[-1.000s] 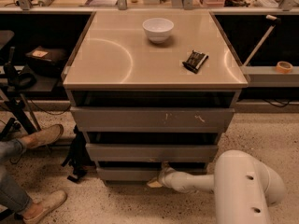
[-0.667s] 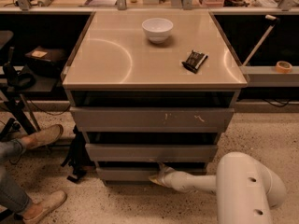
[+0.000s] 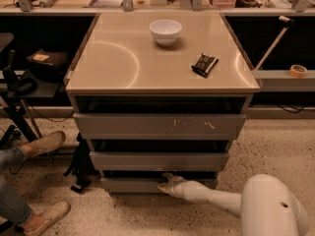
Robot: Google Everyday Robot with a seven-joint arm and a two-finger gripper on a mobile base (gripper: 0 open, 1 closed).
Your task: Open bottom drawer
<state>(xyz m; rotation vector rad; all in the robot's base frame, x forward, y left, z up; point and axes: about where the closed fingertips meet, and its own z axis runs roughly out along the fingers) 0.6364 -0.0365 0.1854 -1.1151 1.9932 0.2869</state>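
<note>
The cabinet [image 3: 162, 90] has three grey drawer fronts stacked below its tan top. The bottom drawer [image 3: 130, 185] is the lowest, a plain flat front close to the floor, with a dark gap above it. My gripper [image 3: 166, 182] reaches in from the lower right on a white arm [image 3: 216, 198] and sits at the top edge of the bottom drawer front, near its middle. One fingertip is tucked into the dark gap above that front, and the other is in front of it.
A white bowl [image 3: 165, 31] and a small black object [image 3: 204, 64] lie on the cabinet top. The middle drawer [image 3: 157, 160] and the scratched upper drawer [image 3: 157, 126] are above. A person's shoes [image 3: 42, 144] and a black bag [image 3: 81, 166] are on the floor at left.
The gripper has stayed in about the same place at the bottom drawer's top edge. The drawer front looks to be in the same place.
</note>
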